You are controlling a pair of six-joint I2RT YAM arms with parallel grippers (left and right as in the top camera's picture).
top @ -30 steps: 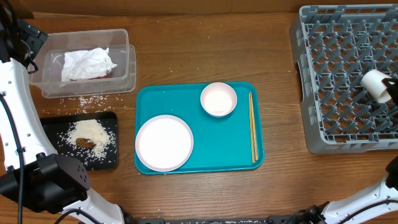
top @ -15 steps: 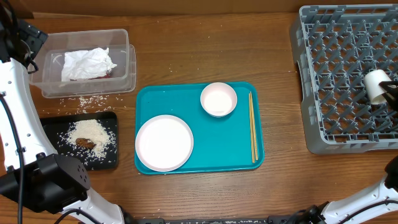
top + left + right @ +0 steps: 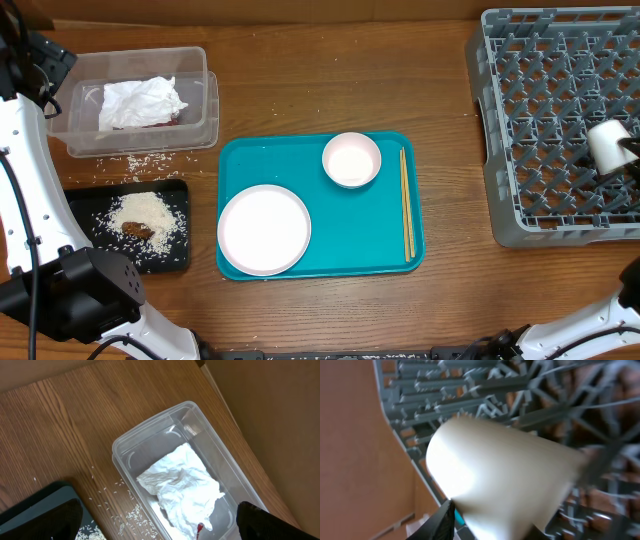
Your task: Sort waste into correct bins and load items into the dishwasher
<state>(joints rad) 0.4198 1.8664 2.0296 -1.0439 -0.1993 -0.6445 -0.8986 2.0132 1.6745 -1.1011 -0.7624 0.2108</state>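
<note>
The cup [image 3: 606, 141] lay tipped on its side across the pegs of the grey dish rack [image 3: 530, 120], close to the rack's right edge in the overhead view. Its long axis ran slantwise, with the broad rounded end towards the rack's middle and the other end towards your right gripper [image 3: 622, 158]. It was smooth, cream-white and tapered. The rack was an open plastic grid of upright pegs.

From the wrist view, one dark finger [image 3: 440, 522] sat just beside the cup's lower edge. You could not tell whether that claw was grasping the cup or had let go. The right arm reached in from the lower right corner of the table.

Further left, a teal tray [image 3: 320, 150] held a round white plate [image 3: 264, 229], a small white bowl [image 3: 351, 159] and thin wooden chopsticks [image 3: 406, 203] lying along its right rim. Beyond it, a crumpled napkin [image 3: 140, 100] filled the clear tub [image 3: 200, 110], and rice [image 3: 140, 212] with a brown scrap [image 3: 138, 231] lay in the black tray [image 3: 85, 195].

Your left gripper [image 3: 157, 515] hung spread wide above the tub, holding nothing, and its arm rose along the table's left edge.
</note>
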